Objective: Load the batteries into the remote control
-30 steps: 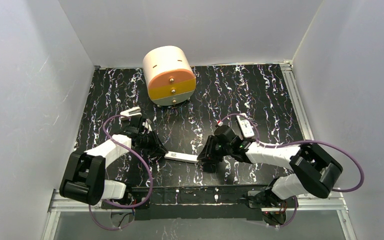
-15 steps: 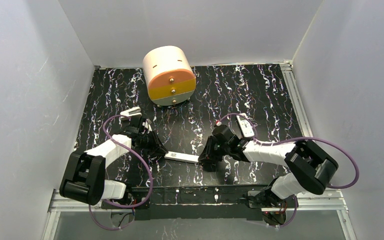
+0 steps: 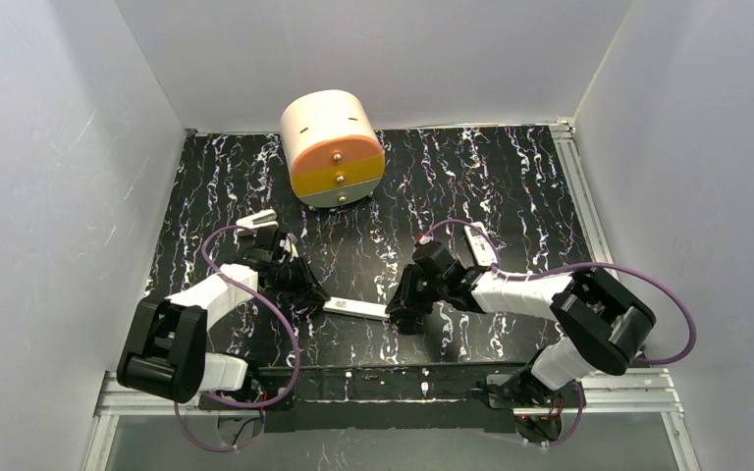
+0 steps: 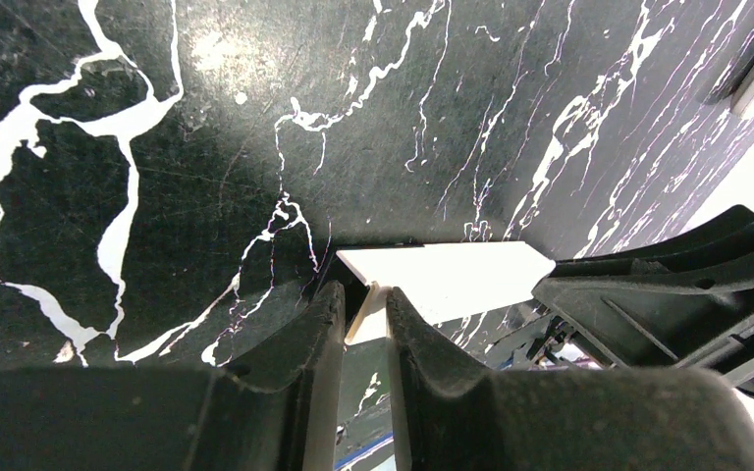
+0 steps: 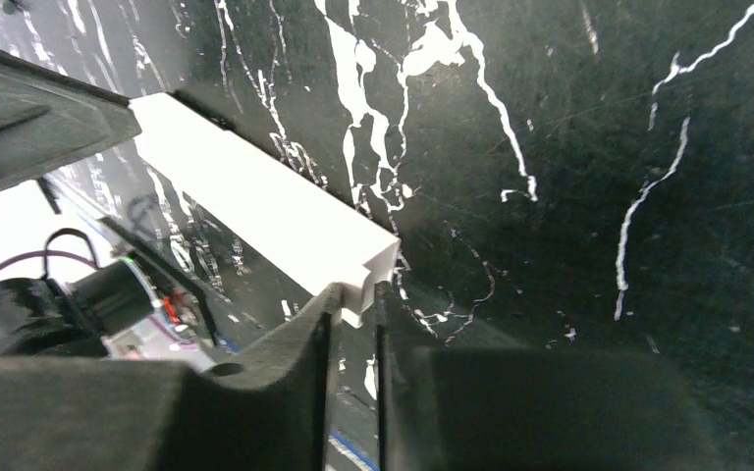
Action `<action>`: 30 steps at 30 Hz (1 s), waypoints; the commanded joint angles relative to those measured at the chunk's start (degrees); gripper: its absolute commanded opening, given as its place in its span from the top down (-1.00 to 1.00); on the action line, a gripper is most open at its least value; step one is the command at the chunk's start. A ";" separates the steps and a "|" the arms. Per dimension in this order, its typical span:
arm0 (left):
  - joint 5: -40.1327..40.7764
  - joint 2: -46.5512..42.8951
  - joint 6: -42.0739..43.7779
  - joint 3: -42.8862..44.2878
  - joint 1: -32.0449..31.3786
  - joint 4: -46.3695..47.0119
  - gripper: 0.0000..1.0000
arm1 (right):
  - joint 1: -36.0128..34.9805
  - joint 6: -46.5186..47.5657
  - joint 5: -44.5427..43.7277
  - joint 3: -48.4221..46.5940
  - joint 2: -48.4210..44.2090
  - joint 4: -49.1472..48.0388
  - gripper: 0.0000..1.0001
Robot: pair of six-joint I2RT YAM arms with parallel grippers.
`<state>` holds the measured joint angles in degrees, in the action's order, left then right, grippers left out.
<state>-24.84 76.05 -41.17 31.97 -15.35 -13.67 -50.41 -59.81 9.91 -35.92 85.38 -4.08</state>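
From the top camera, a narrow white bar (image 3: 356, 309) lies on the black marbled counter (image 3: 520, 177), near its front edge. Its long axis runs across from left to right, dipping slightly toward the robot at its right end. The left arm (image 3: 218, 287) meets its left end and the right arm (image 3: 511, 289) its right end, so the bar spans the gap between the two sets of jaws. Well behind them stands a round drawer unit (image 3: 334, 147) with orange, yellow and grey fronts, all closed. It is a little nearer the left arm. A white remote control shows on the counter just behind the right arm, but no loose batteries show here.

In the left wrist view, the left jaws are clenched on the thin end edge of the white bar (image 4: 452, 280), which runs off to the right toward the other arm's dark fingers.

In the right wrist view, the right jaws are drawn in close around the stepped end corner of the bar (image 5: 255, 201). They appear to pinch it, though how firmly cannot be told from this angle. The bar runs off up and to the left.

The batteries are absent from these views too, so which way they lie from either set of jaws cannot be told. With both arms occupied by the bar, I judge one must let go before reaching for them.
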 commanded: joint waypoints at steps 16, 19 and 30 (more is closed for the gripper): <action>6.71 3.04 1.57 -4.28 -1.16 -6.35 0.67 | -3.69 1.77 -5.86 -7.63 7.86 3.74 -0.16; 6.59 3.05 1.53 -4.37 -1.26 -6.32 0.67 | -3.80 2.42 -7.69 -8.43 8.62 6.81 -0.12; 5.97 2.59 1.64 -4.03 -1.25 -6.73 0.54 | -4.28 6.06 -9.68 -11.60 6.98 14.03 0.33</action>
<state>-25.15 76.07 -41.60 31.55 -15.40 -13.06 -53.12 -55.96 5.32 -46.26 90.83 7.92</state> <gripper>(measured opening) 0.225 0.321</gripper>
